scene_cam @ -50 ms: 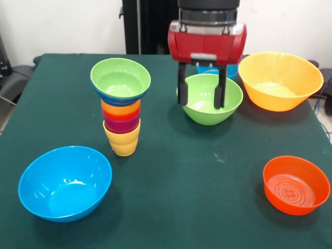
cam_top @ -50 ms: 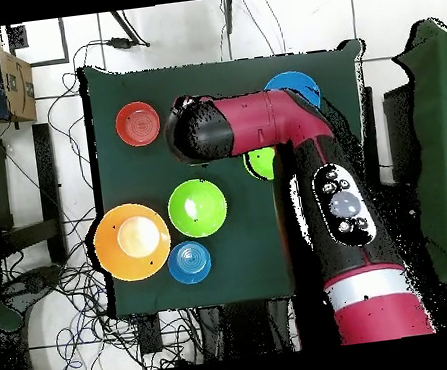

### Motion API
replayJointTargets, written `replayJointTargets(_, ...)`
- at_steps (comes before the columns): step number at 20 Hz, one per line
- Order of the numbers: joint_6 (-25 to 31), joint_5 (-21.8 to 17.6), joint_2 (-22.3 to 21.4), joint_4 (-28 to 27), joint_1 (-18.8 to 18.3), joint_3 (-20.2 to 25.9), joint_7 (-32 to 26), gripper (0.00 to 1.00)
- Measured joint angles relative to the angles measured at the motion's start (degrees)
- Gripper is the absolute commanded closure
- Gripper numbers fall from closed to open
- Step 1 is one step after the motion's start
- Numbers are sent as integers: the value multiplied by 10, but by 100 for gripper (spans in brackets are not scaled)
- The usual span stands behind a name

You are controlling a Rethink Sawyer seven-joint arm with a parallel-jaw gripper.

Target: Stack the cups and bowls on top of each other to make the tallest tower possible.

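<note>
The tower (scene_cam @ -50 ms: 122,111) stands left of centre: a yellow cup (scene_cam @ -50 ms: 123,142) at the base, purple, red-orange and orange cups nested above, then a dark blue bowl and a green bowl (scene_cam @ -50 ms: 120,78) on top. My gripper (scene_cam @ -50 ms: 201,104) is open in the air in front of a second green bowl (scene_cam @ -50 ms: 210,106). In the front view its left finger (scene_cam @ -50 ms: 182,88) overlaps the bowl's left rim and the right finger overlaps the inside. In the overhead view the arm (cam_top @ -50 ms: 260,123) hides the gripper and covers part of the tower's top (cam_top @ -50 ms: 259,164); the green bowl (cam_top @ -50 ms: 197,207) shows.
On the green table (scene_cam @ -50 ms: 197,171) sit a large orange-yellow bowl (scene_cam @ -50 ms: 280,80) (cam_top @ -50 ms: 132,242), an orange-red bowl (scene_cam @ -50 ms: 295,184) (cam_top @ -50 ms: 138,123), a light blue bowl (scene_cam @ -50 ms: 65,181) (cam_top @ -50 ms: 294,89), and a small blue bowl (scene_cam @ -50 ms: 232,71) (cam_top @ -50 ms: 189,262) behind the gripper.
</note>
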Motion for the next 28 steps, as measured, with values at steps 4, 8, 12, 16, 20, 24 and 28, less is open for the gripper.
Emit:
replayJointTargets(4, -17, 11, 25, -18, 19, -24, 15, 0)
replayJointTargets(8, -22, 25, 46, -36, 39, -46, 25, 0)
replayJointTargets(12, -23, 43, 66, -52, 65, -69, 37, 0)
replayJointTargets(16, -23, 64, 83, -68, 92, -90, 50, 0)
replayJointTargets(20, -23, 83, 92, -77, 111, -104, 57, 0)
replayJointTargets(24, -23, 101, 96, -86, 125, -118, 59, 0)
replayJointTargets(28, -23, 124, 96, -92, 133, -128, 59, 0)
